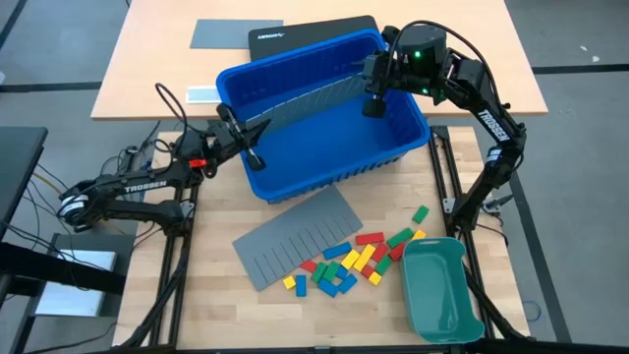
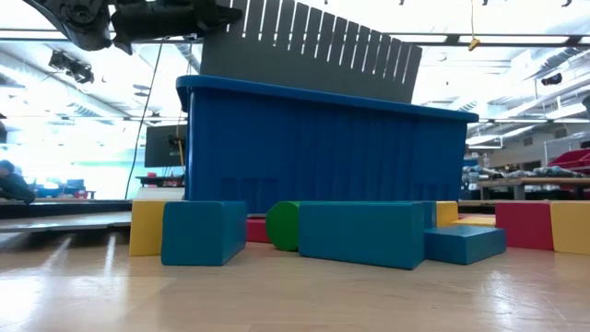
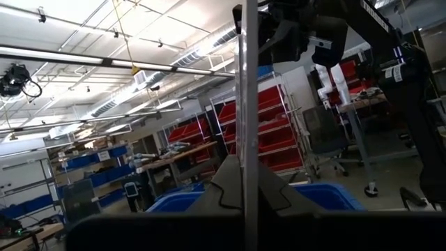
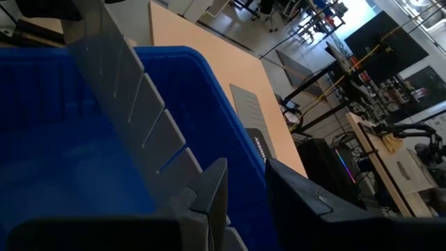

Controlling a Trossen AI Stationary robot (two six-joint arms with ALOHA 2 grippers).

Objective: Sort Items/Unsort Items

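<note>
Blocks (image 1: 349,264) loose on table, left pincer clamped on divider sheet (image 1: 305,101) above blue bin (image 1: 324,128)

- From table height, the blocks hide the bottom of the blue bin (image 2: 323,152) from me.
- I can see the left gripper (image 1: 257,157) fingertips at the divider sheet (image 1: 295,106).
- The teal tray (image 1: 442,290) is unseen in my low view.

Blue bin (image 1: 393,128); grey slotted divider sheet (image 1: 295,236); blocks (image 1: 349,265) red, yellow, green, blue; teal-green tray (image 1: 442,315); pale wood table (image 1: 216,305); dark arms.
</note>
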